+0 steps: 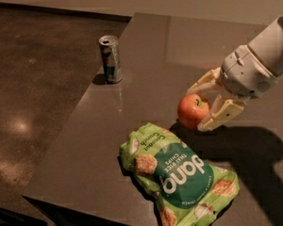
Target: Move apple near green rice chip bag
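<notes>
The red-orange apple point(193, 110) is held between the cream fingers of my gripper point(201, 106), which reaches in from the right on a white arm. The gripper is shut on the apple and holds it low over the dark table, just beyond the upper right corner of the green rice chip bag point(177, 177). The bag lies flat at the front of the table, crinkled, with a dark green round label and white lettering. A small gap shows between apple and bag.
A slim silver-blue drink can point(110, 59) stands upright near the table's left edge point(75, 121). The dark floor point(33, 79) lies to the left. The arm's shadow point(254, 149) falls on the table at right.
</notes>
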`<state>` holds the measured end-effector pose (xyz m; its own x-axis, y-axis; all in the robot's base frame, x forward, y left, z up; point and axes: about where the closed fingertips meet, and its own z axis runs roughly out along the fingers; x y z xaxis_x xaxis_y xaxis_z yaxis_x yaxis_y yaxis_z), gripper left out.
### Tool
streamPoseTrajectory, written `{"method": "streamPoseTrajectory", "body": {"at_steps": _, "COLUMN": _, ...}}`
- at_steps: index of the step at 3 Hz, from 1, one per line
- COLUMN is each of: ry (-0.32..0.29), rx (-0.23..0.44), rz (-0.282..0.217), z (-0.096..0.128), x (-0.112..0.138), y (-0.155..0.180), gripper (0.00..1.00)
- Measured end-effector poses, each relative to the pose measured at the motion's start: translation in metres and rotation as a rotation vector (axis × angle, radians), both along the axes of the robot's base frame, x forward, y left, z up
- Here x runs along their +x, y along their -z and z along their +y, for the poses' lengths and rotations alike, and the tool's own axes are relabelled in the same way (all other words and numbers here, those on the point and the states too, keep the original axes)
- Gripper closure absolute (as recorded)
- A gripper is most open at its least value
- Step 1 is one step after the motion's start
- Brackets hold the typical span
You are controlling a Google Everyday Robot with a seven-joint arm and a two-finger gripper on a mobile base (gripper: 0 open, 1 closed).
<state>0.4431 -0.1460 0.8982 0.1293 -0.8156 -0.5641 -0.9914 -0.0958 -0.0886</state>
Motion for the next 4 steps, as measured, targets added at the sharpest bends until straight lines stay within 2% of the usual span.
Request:
{"method": "streamPoseTrajectory", "body": {"at_steps": 1, "ry": -0.086, "rx": -0.035, "rz": -0.052, "z": 0.002, "x": -0.009, "y": 0.008, "gripper": 0.82}}
{"method": "streamPoseTrajectory", "body": {"at_steps": 2, "ry": -0.173, "rx": -0.105, "rz": -0.096, "z": 0.003, "x": -0.016, "y": 0.022, "gripper": 0.57}}
{"method": "streamPoseTrajectory", "body": {"at_steps": 3, "ry": -0.236, "rx": -0.167, "rz": -0.109, "z": 0.004, "x": -0.015, "y": 0.036, "gripper": 0.36}}
{"method": "streamPoseTrajectory", "body": {"at_steps": 4, "ry": -0.265, "rx": -0.193, "rz": -0.098, "z": 0.003, "x": -0.013, "y": 0.042, "gripper": 0.12}}
